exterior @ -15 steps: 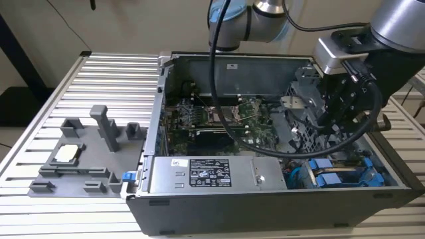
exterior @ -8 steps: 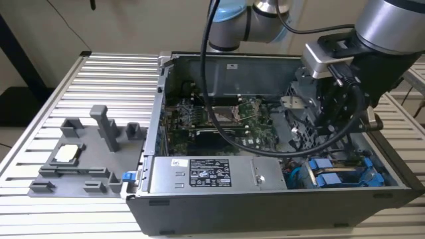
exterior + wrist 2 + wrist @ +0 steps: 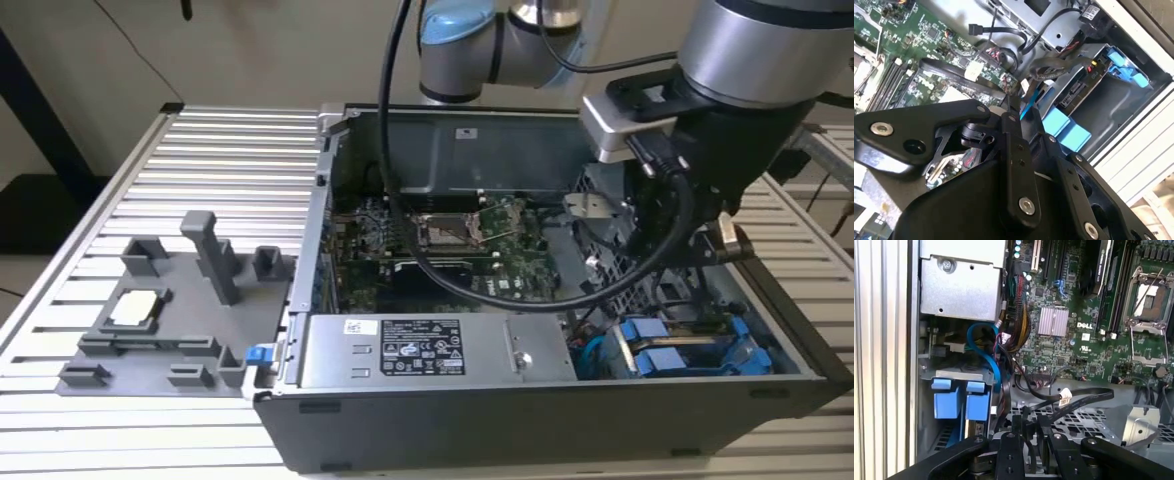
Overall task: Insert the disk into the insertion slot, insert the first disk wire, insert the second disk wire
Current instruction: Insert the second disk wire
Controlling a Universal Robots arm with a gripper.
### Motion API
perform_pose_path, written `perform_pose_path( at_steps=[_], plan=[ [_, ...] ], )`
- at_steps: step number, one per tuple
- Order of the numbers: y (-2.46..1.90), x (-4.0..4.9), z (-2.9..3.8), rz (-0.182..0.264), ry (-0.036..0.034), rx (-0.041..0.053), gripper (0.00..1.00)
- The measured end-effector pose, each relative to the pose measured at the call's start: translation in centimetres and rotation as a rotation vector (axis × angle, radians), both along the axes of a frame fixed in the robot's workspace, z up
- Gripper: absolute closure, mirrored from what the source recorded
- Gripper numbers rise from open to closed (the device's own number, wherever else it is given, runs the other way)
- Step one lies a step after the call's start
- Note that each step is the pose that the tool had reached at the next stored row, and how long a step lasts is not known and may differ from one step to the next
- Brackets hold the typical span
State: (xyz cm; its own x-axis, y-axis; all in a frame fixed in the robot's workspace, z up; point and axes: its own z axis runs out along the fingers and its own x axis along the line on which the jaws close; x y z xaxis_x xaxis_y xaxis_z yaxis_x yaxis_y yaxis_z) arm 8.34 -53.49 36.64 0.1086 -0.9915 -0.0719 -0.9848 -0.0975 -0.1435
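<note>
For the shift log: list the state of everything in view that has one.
Computer case, side open, inside exposed.
Disk, seated in the insertion slot, blue carrier on it.
Black cable, connector end free, plugged into nothing.
Processor socket, bare, no cooler on it.
Gripper, low inside the case, above the perforated cage.
</note>
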Motion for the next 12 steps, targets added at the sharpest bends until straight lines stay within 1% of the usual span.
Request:
perform_pose_path(
  at_steps=[3,4,5,8,12],
  plan=[
    [0.21,-0.61,-0.13,0.000,-0.0174,-0.0037,0.73],
    [0.28,-0.72,-0.19,0.000,-0.0222,-0.0045,0.73],
    [0.33,-0.78,-0.26,0.000,-0.0254,-0.0060,0.73],
    [0.43,-0.81,-0.41,0.000,-0.0296,-0.0156,0.73],
    [0.46,-0.82,-0.50,0.001,-0.0298,-0.0236,0.73]
  ],
)
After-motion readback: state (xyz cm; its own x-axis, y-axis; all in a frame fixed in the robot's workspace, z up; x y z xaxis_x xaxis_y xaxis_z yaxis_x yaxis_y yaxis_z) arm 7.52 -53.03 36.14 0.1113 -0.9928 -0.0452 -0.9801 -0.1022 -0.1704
